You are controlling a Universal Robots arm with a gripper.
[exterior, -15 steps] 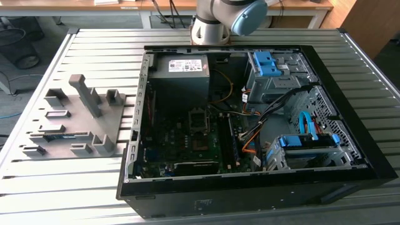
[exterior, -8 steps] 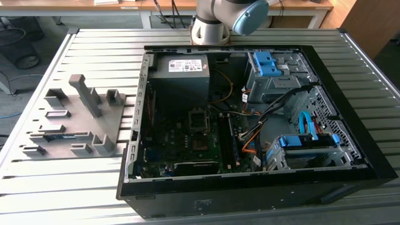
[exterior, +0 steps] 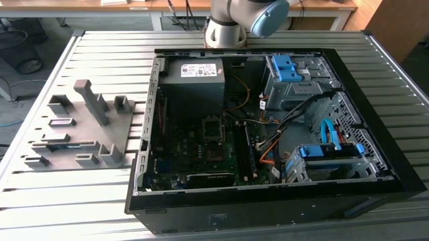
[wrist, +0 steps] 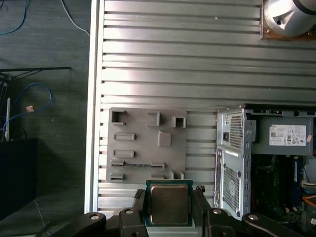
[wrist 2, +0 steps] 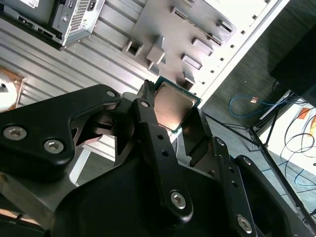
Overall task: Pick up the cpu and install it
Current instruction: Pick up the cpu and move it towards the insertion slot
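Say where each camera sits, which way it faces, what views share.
Exterior view: off the arm, above, looking down on the open case, tray and table; the arm's base shows.
First wrist view: on the arm, looking down past the gripper, shut on the cpu, to tray, table and case.
Second wrist view: on the arm, looking along the gripper at the cpu, tray beyond.
Shared: both wrist views show the cpu gripped; all three show the tray.

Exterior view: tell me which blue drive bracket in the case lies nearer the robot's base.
The far blue bracket, beside the grey power supply and close to the robot's base. The near blue bracket sits at the opposite end of the case.
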